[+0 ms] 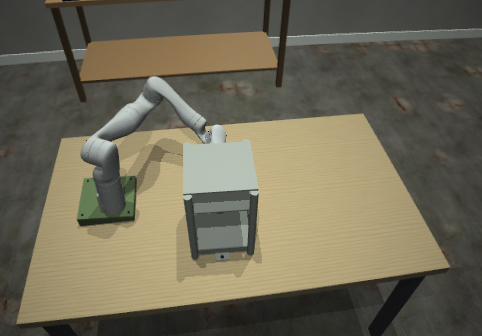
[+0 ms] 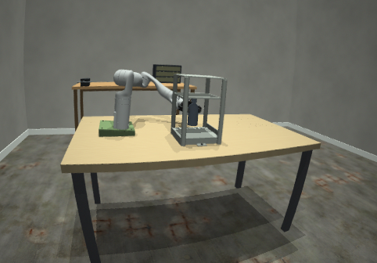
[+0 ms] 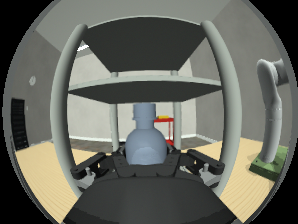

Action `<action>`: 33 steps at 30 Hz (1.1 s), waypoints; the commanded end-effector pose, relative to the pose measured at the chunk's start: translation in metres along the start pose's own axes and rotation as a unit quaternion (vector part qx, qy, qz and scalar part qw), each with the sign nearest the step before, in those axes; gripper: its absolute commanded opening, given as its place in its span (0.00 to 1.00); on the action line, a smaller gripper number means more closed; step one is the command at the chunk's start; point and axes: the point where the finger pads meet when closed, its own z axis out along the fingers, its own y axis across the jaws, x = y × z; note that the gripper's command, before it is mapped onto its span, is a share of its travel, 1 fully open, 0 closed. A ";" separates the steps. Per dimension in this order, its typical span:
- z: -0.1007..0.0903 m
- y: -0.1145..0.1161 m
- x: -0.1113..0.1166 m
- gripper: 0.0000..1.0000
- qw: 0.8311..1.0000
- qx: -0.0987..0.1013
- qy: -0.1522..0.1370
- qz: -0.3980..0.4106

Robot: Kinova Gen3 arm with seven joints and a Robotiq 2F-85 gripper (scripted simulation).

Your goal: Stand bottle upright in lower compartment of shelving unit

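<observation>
Between the fingers, a blue-gray bottle (image 2: 192, 113) (image 3: 145, 142).

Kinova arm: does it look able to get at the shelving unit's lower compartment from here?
Likely yes: bottle upright in the hand, near posts flanking its way, cap apparently under the middle shelf.

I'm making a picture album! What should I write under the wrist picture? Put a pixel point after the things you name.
The gripper (image 3: 146, 149) holds the blue bottle (image 3: 145, 142) upright, cap up.

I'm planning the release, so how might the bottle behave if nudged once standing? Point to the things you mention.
The bottle (image 2: 192, 114) (image 3: 145, 145) would probably tip if pushed high, being tall and narrow. Its smooth, rounded shoulders look likely to slip; its unbuckled sides suggest stiffness.
</observation>
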 end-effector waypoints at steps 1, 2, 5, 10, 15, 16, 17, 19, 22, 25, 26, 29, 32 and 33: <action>0.000 0.000 0.000 0.00 1.000 0.000 0.000 0.001; 0.000 0.000 0.000 0.00 1.000 0.000 0.000 0.001; 0.000 0.000 -0.003 0.00 1.000 0.000 0.000 0.001; 0.000 0.000 -0.014 0.00 1.000 0.000 0.000 0.001; 0.000 0.000 -0.025 0.00 1.000 0.000 0.000 0.001; 0.000 0.000 -0.027 0.00 1.000 0.000 0.000 0.001; 0.000 0.000 -0.027 0.00 1.000 0.000 0.000 0.001; 0.000 0.000 -0.028 0.00 1.000 0.000 0.000 0.001; 0.000 0.000 -0.028 0.00 1.000 0.000 0.000 0.001; 0.000 0.000 -0.028 0.00 1.000 0.000 0.000 0.001; 0.000 0.000 -0.028 0.00 1.000 0.000 0.000 0.001; 0.000 0.000 -0.028 0.00 1.000 0.000 0.000 0.001; 0.000 0.000 -0.028 0.00 1.000 0.000 0.000 0.001; 0.000 0.000 -0.028 0.00 1.000 0.000 0.000 0.001</action>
